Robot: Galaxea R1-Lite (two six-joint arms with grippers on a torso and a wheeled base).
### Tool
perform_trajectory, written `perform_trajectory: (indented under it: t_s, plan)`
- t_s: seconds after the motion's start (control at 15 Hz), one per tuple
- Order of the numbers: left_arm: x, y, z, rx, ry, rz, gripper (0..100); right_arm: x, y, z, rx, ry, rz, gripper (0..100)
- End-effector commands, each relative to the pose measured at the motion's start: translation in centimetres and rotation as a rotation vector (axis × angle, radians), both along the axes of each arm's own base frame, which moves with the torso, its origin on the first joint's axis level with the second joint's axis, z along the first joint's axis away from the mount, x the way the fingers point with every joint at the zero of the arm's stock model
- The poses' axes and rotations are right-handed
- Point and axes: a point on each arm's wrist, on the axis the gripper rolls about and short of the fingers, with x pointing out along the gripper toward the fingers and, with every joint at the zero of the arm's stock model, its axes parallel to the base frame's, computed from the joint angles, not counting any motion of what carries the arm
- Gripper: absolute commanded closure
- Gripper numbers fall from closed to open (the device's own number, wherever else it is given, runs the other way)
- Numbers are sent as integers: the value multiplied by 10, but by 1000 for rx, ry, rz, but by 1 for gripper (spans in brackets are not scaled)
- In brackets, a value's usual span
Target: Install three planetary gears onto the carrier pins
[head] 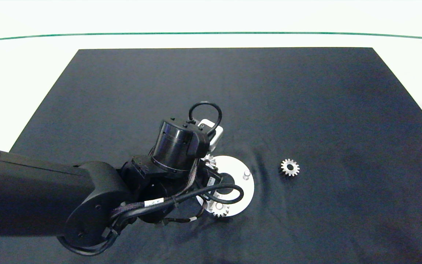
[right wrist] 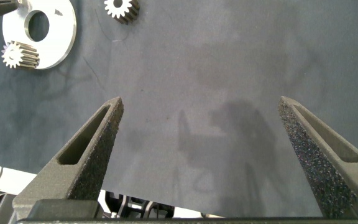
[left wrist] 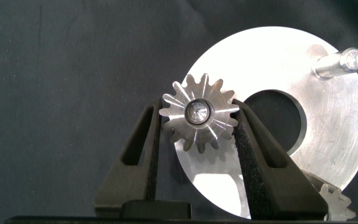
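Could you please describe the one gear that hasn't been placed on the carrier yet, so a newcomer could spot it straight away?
Start at the dark mat and find the white disc near its middle, under the left arm. The loose gear lies flat on the mat beside the disc, on the side away from that arm. Unlike the other gears, it touches neither the disc nor a pincer.

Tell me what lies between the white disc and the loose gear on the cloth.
Head view: only bare, slightly wrinkled dark cloth lies between the white disc and the loose gear.

Glossy black left arm (head: pixel 50 190) with looping black cables (head: pixel 181 198), white-tagged.
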Motion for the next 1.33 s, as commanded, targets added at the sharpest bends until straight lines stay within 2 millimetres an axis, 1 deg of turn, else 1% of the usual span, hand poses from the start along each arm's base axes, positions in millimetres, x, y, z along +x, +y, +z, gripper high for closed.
perform_trajectory:
  t_s: [0.07,0.33,0.47,0.6,0.67,0.8,0.87,1.0,1.13,1.33]
  plan:
    - [0,0,2,-6,-8,1,0,0,0,0,0,3,0,0]
    - [-6,7,15,-39,-31,7,0,1,0,1,1,2,-8,0]
    - [-14,19,34,-81,-68,14,0,6,-1,0,-2,15,-25,0]
    - [-27,34,53,-123,-107,18,0,12,-1,2,-8,25,-22,0]
    - [-33,46,64,-157,-127,37,0,14,-1,2,-12,27,-17,0]
    - [-43,68,78,-190,-155,70,0,18,0,4,-28,23,2,0]
    - [-52,90,88,-214,-183,115,0,25,3,6,-52,24,39,0]
    - [-68,116,106,-284,-233,165,0,41,6,11,-72,48,67,0]
    - [-85,140,117,-311,-260,209,0,55,8,10,-100,79,95,0]
    - [-109,165,129,-359,-330,250,0,74,14,0,-135,147,140,0]
